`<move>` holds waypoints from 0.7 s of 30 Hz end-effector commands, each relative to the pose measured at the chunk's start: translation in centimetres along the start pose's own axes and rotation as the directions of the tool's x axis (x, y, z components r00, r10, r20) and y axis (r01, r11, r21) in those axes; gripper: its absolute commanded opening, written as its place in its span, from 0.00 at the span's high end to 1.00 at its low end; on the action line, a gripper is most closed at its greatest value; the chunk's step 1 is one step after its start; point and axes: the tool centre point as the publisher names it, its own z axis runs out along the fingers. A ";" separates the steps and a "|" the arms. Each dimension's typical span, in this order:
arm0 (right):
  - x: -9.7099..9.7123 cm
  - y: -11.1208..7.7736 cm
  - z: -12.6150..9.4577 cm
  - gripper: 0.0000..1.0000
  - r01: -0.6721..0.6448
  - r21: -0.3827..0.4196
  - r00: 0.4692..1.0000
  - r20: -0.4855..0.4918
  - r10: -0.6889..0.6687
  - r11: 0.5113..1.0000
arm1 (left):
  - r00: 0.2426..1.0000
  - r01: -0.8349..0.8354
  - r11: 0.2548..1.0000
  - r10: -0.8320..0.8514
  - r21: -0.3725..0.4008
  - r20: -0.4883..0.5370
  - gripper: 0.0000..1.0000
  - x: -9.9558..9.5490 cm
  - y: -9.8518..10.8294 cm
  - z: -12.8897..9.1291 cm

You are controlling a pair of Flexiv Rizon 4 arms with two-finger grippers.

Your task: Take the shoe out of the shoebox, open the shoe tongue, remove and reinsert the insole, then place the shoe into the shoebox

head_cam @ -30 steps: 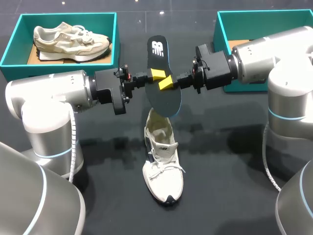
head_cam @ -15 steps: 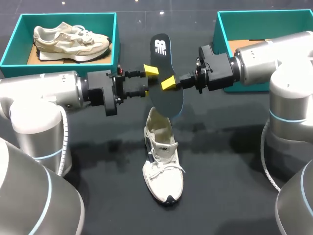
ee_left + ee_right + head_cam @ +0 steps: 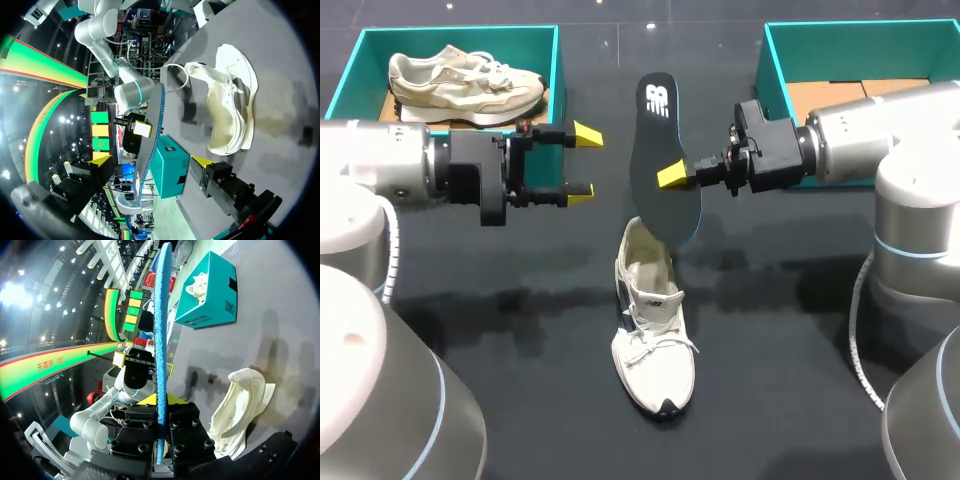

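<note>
Above the white shoe [image 3: 653, 330], your right gripper [image 3: 672, 177] pinches the black insole [image 3: 663, 140] upright, your left gripper [image 3: 584, 165] hangs spread, and one teal shoebox [image 3: 470, 38] beyond holds a beige sneaker [image 3: 465, 85].

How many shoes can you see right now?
2. One beige shoe lies in the left shoebox; one white shoe stands on the table, mid-view. The right shoebox is partly hidden by my right arm.
</note>
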 end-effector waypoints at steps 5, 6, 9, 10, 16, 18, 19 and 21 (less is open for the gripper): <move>0.5 0.3 -0.2 1.00 0.027 0.015 0.999 0.021 -0.027 1.000 | 1.000 0.000 1.000 0.000 0.001 -0.006 0.00 -0.1 -0.2 -0.3; 0.7 0.4 -0.3 1.00 0.035 0.021 0.999 0.041 -0.035 0.999 | 0.999 0.013 1.000 -0.013 -0.018 -0.040 0.00 0.1 -0.6 -0.1; 1.0 0.6 -0.9 1.00 0.052 0.034 0.995 0.084 -0.055 0.998 | 0.979 0.130 0.989 -0.138 -0.063 -0.149 0.00 0.9 -1.1 -0.2; 1.0 0.5 -1.0 1.00 0.061 0.036 0.995 0.074 -0.064 0.997 | 0.969 0.173 0.981 -0.185 -0.084 -0.167 0.00 1.1 -1.1 -0.4; 0.5 0.2 -1.7 1.00 0.102 0.039 0.990 0.093 -0.105 0.994 | 0.900 0.303 0.927 -0.354 -0.220 -0.254 0.00 2.1 -2.7 -2.1; 0.1 0.1 -1.9 1.00 0.108 0.044 0.990 0.088 -0.112 0.993 | 0.856 0.359 0.893 -0.431 -0.273 -0.284 0.00 2.2 -3.1 -2.5; -0.1 0.1 -2.0 1.00 0.114 0.041 0.989 0.087 -0.118 0.993 | 0.840 0.391 0.879 -0.462 -0.274 -0.285 0.00 2.3 -3.3 -2.7; -0.5 0.1 -2.2 1.00 0.136 0.027 0.987 0.079 -0.138 0.990 | 0.794 0.436 0.843 -0.525 -0.315 -0.307 0.00 2.3 -3.6 -2.9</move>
